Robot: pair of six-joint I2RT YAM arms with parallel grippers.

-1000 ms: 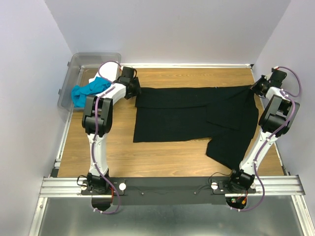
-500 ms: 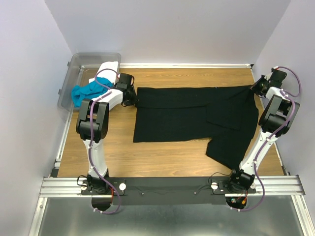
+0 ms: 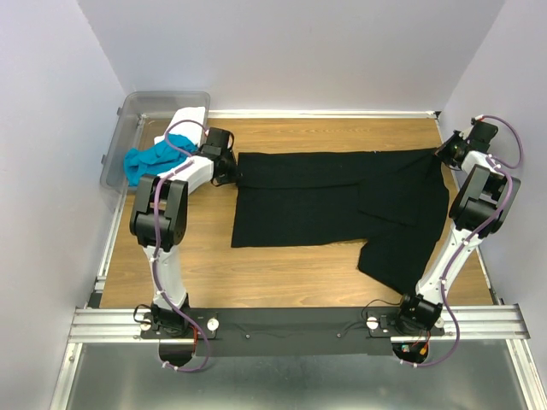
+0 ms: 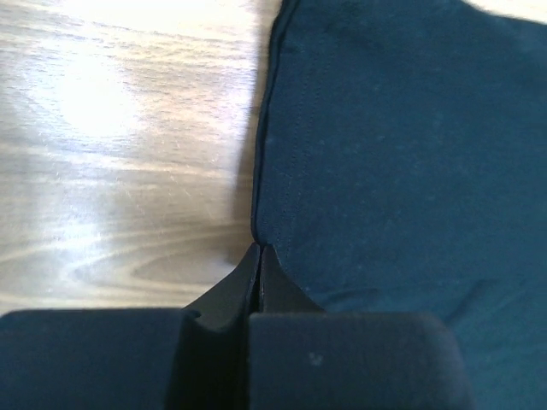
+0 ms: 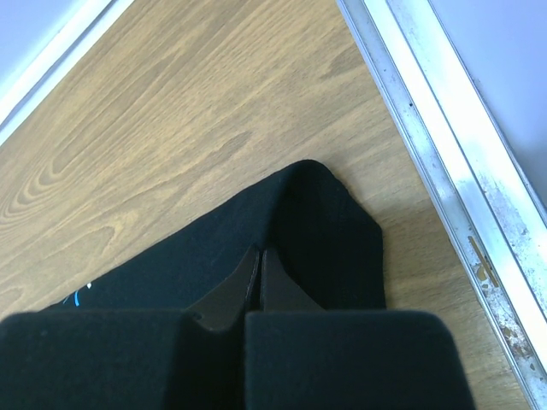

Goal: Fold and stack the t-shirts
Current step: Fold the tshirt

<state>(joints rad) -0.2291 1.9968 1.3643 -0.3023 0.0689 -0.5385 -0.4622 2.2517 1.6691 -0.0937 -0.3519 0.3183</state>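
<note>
The black t-shirt (image 3: 325, 201) lies spread on the wooden tabletop (image 3: 282, 269), its far edge running across the middle. One side panel looks folded in over the body, and a looser flap trails toward the near right. It is thin, limp cloth with no stiffness of its own. I judge it light but prone to sagging, dragging and creasing wherever it is not held, and it should slide fairly easily over the smooth wood. The sensible places to hold it are the two far corners, along the stitched hem, where the cloth is doubled and a pinch is less likely to slip. A lift from both corners together should keep that edge taut. The left gripper (image 4: 259, 254) sits on the left edge, a little nearer than the far left corner, with its jaws pressed together right on the hem, apparently nipping the edge of the cloth. The right gripper (image 5: 259, 256) is at the far right corner near the metal rail, jaws likewise closed, with a small ridge of black cloth gathered at their tips. By count there are three shirts. One is the black one, and one is a turquoise t-shirt (image 3: 152, 159) bunched over the rim of the clear plastic bin (image 3: 137, 109) at the far left. The third is a white t-shirt (image 3: 191, 116) just beyond the turquoise one at the bin's edge. There is one bin, and neither of those two shirts is folded yet.
</note>
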